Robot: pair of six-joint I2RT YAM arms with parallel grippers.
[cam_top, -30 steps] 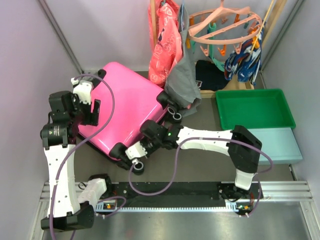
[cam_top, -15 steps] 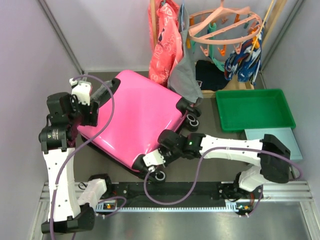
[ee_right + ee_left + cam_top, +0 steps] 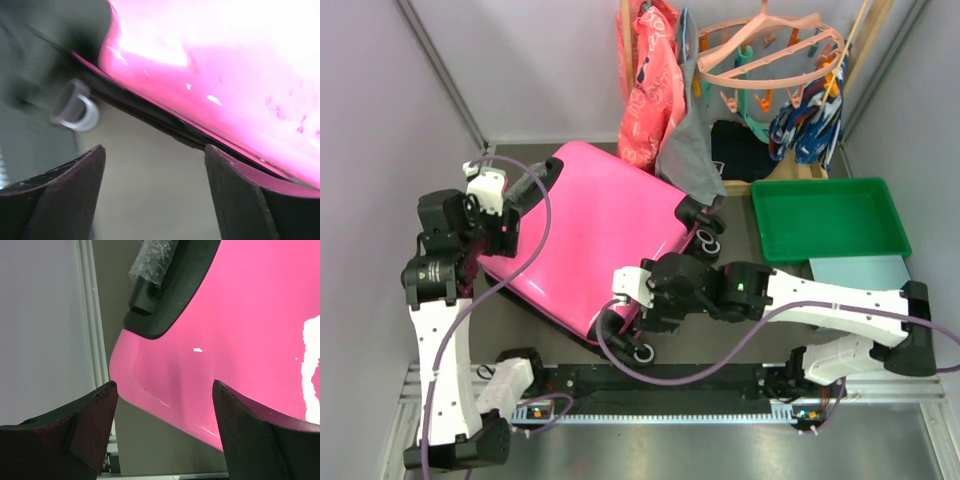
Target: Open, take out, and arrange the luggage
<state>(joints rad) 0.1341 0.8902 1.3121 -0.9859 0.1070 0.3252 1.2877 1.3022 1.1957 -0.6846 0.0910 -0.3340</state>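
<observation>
Pale lilac walls box in a grey table, with clothes hung at the back, a green tray on your right and a teal flat box in front of it. You have the luggage lying flat and shut on the left-centre of the table. Its long axis looks to run on a diagonal, from the wheel end at the near right, where one black wheel sits farther back and another nearer you, toward the far left. Your left gripper stands wide open with nothing in it. It faces the far-left edge of the shell, which crosses between its fingers, and a black moulded piece, likely a handle mount, lies just beyond. Your right gripper is also spread wide and empty. It sits at the near wheel corner, and the dark zipper seam slants across just above the gap between its fingers. Beside that seam is a pale ring, too blurred to name. Both arms are at the case, but for opening, the right one seems better placed: the seam lies right ahead of its fingertips, while the left faces smooth shell. As for writing, you will find no brand, label or lettering that can be read on the shell or anywhere else in these views.
</observation>
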